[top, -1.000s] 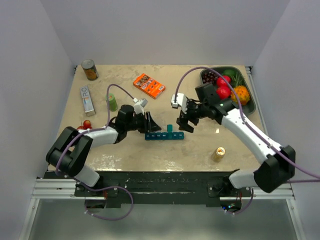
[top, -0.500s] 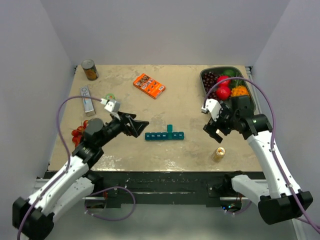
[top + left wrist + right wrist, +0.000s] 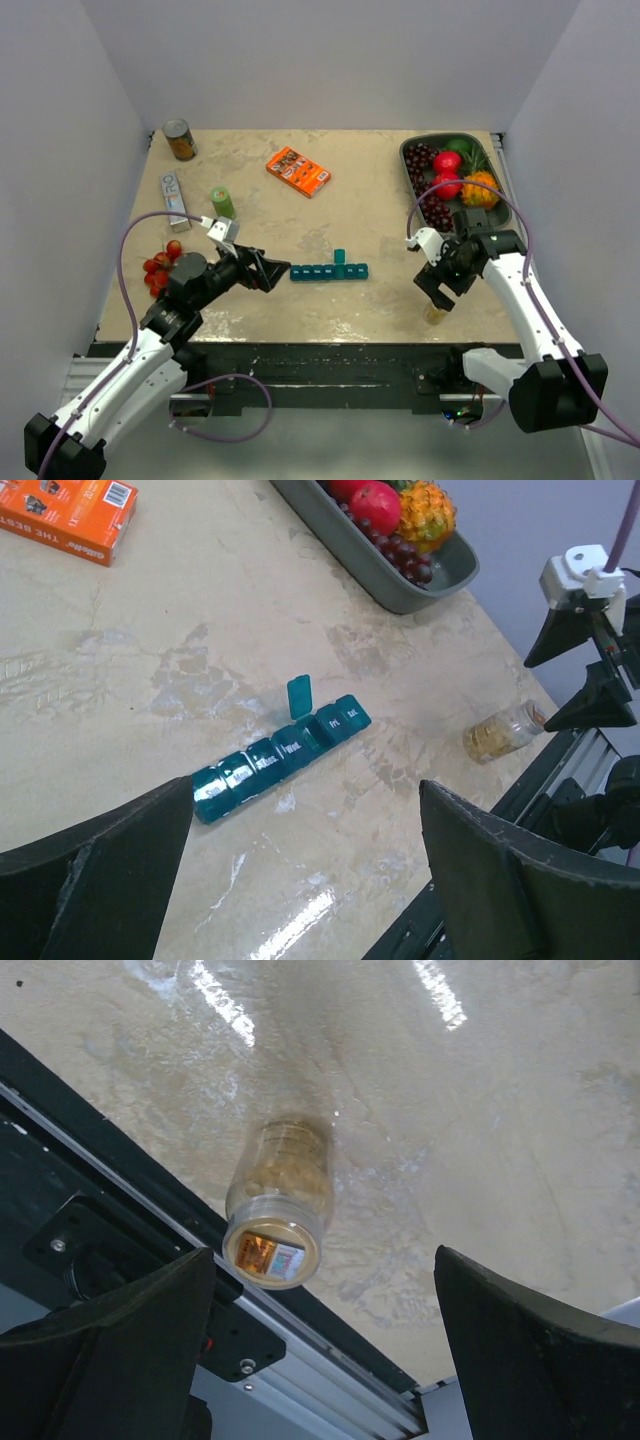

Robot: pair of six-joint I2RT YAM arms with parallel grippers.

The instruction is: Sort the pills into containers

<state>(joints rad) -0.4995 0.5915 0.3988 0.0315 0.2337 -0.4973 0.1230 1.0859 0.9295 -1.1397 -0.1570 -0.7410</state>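
The containers are a teal pill organizer (image 3: 329,270) lying mid-table, with one lid (image 3: 340,256) standing open. My left gripper (image 3: 270,272) is open just left of it, apart from it; in the left wrist view the organizer (image 3: 280,760) lies ahead of the wide-spread fingers (image 3: 120,860). An amber bottle (image 3: 277,1200) holding pale pills (image 3: 285,1165) stands near the table's front edge. My right gripper (image 3: 440,290) hovers open above the bottle (image 3: 436,313). In the right wrist view its lid shows between the fingers (image 3: 130,1330), untouched.
A grey tray (image 3: 406,158) of fruit sits at the back right. An orange box (image 3: 298,171), a can (image 3: 179,139), a green cylinder (image 3: 222,203), a white tube (image 3: 176,199) and red berries (image 3: 160,262) lie left and back. The black rail (image 3: 110,1240) runs just in front of the bottle.
Both arms have drawn back from the organizer. The left gripper opened wide and withdrew leftward. The right gripper swung right, then forward to above the amber bottle.
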